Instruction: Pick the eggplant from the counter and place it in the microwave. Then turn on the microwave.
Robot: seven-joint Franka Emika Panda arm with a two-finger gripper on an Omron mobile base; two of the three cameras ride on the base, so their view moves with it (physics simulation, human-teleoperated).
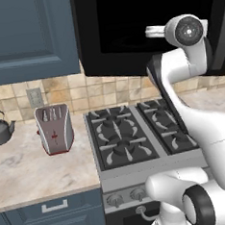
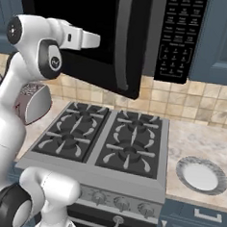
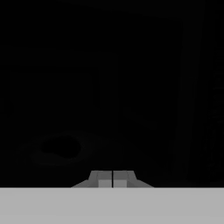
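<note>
With the gripper [image 3: 113, 179] pressed together and empty, facing the microwave [image 2: 140, 40], a dim lump inside may be the eggplant [image 3: 61, 148]; closing the door and starting remain.

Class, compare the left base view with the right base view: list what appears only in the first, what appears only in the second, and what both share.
Only the left base view: a wall outlet on the tiled backsplash.

Only the right base view: the microwave keypad, its long door handle, and a white plate on the counter to the right of the stove.

Both: the microwave, the gas stove, the grey kettle, the silver toaster and the white arm reaching up at the microwave.
</note>
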